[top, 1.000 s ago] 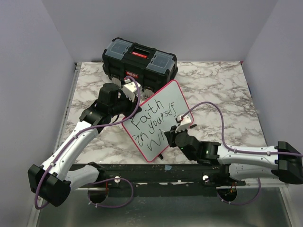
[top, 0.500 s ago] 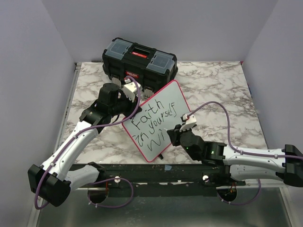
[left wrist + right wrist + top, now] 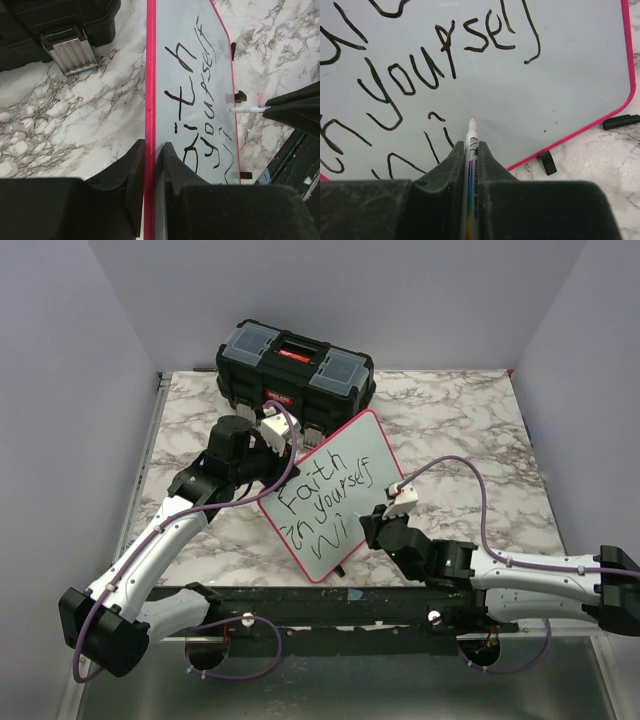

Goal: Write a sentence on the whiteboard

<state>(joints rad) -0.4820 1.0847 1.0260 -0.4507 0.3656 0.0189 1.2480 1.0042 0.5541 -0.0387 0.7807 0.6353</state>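
1. The whiteboard (image 3: pixel 330 495) is a flat, glossy white rectangle with a thin red rim and rounded corners. It sits turned like a diamond in the middle of the marble-patterned bench (image 3: pixel 450 430).
2. The sentence (image 3: pixel 322 502) runs across the whiteboard in thin, slanted black marker strokes. It reads "Faith", then "in yourself", and the third line so far shows only "wi".
3. The left pincer (image 3: pixel 151 146) is closed on the whiteboard's upper-left red rim, with one dark matte finger on each face of the board.
4. The right pincer (image 3: pixel 470 146) is closed tight on a slim white marker (image 3: pixel 471 135) with a rainbow stripe along its barrel.
5. The marker's tip is at the whiteboard's surface just right of the "wi". Whether it touches the surface cannot be told.
6. Two small black feet (image 3: pixel 547 162) lie on the bench just outside the whiteboard's lower-right rim.
7. A black plastic toolbox (image 3: pixel 295 368) with a red label and grey lid trays stands behind the whiteboard, near its far corner.
8. The white surface to the right of "wi" is unwritten up to the red rim.
9. Bare veined bench stretches to the right of the whiteboard and behind it, and there is a narrower strip on its left.
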